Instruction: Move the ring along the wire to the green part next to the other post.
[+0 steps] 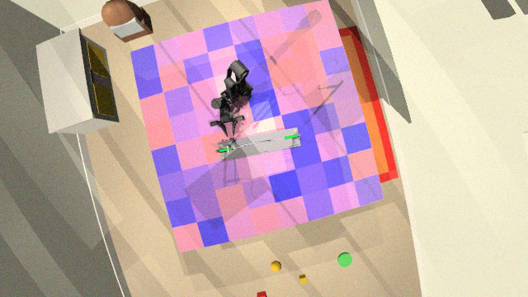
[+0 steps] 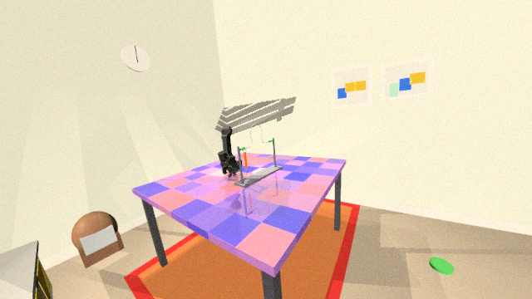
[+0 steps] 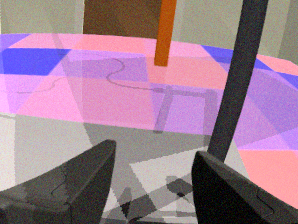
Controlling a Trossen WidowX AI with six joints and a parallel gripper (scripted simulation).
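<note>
The orange handle [image 2: 245, 161] [image 3: 164, 40] hangs down beside the near post [image 2: 240, 168] [image 3: 240, 75]. Its ring is too small to make out clearly at the near green part [image 1: 223, 150] [image 2: 242, 149]. The thin grey wire arches up to the other green part [image 1: 291, 136] [image 2: 270, 141] by the far post [image 2: 274, 154]. My gripper [image 1: 231, 135] [image 3: 155, 156] is partly open, with nothing between its fingers. It is low, near the post end of the base. In the wrist view the handle's lower end is above and beyond the fingertips, and the post passes behind the right finger.
The grey base plate [image 1: 268, 144] [image 2: 262, 175] carries both posts on the checkered table [image 1: 285, 186] [image 2: 199, 203]. A cabinet [image 1: 66, 82] and a brown chair-like object [image 1: 124, 18] [image 2: 96, 232] stand off the table. Small coloured objects lie on the floor.
</note>
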